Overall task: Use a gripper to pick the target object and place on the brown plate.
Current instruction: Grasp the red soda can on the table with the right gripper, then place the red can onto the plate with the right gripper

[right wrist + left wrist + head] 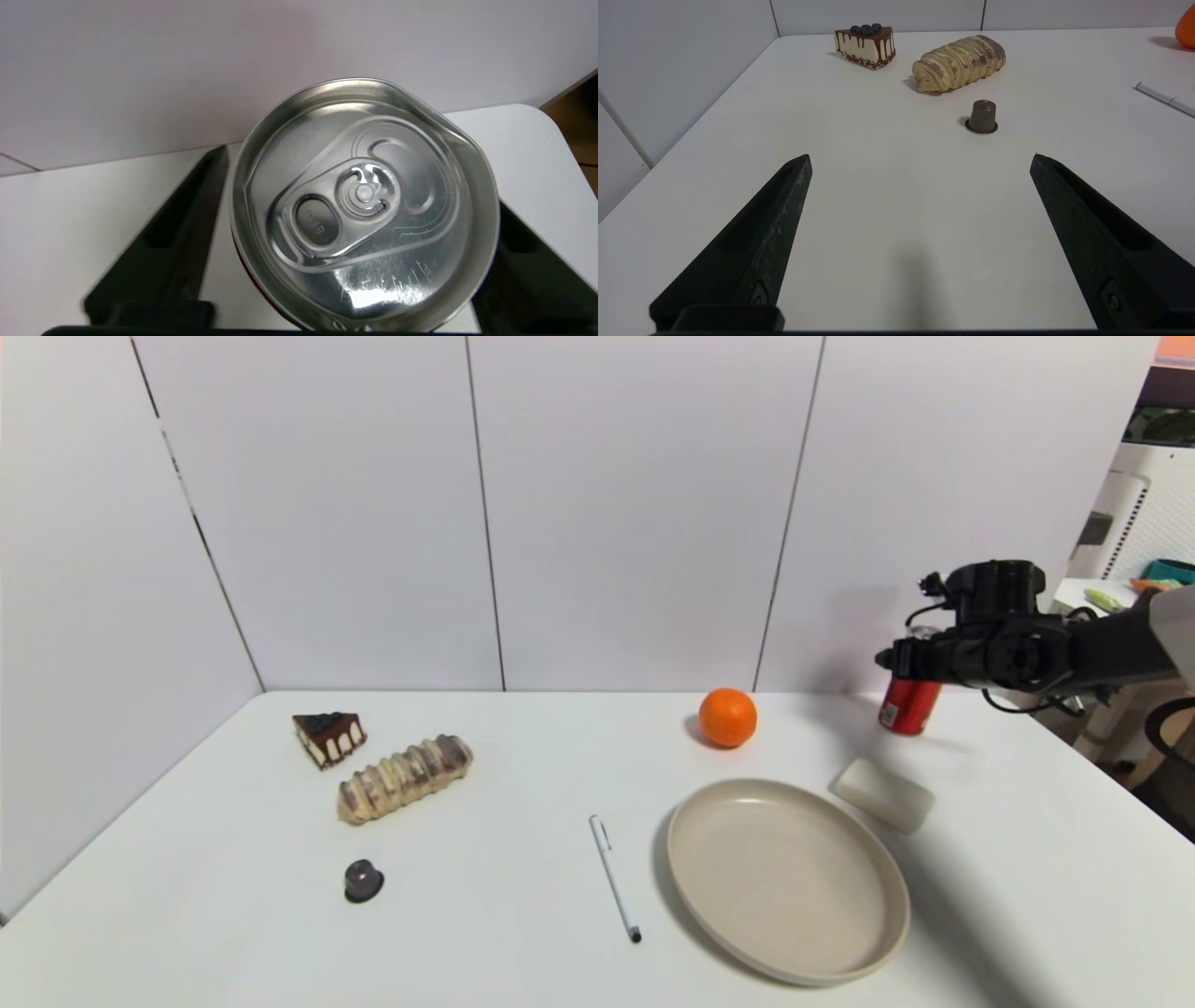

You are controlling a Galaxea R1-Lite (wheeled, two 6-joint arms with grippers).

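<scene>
The red drink can (pixel 907 707) stands upright at the far right of the white table, beyond the beige-tan plate (pixel 868 947). My right gripper (pixel 910 670) reaches in from the right at the can's upper part, covering its top in the head view. In the right wrist view the can's silver top (pixel 364 210) fills the space between the two dark fingers (pixel 187 224), which straddle it; the jaws stand wide apart, with a strip of table showing beside one finger. My left gripper (pixel 922 156) is open and empty, low over the table's left front, and is not seen in the head view.
An orange (pixel 727 717) sits left of the can. A white block (pixel 883 794) lies between can and plate. A white pen (pixel 613 876) lies left of the plate. Cake slice (pixel 329 736), bread roll (pixel 404 777) and a small brown capsule (pixel 363 879) are on the left. The table's right edge is near the can.
</scene>
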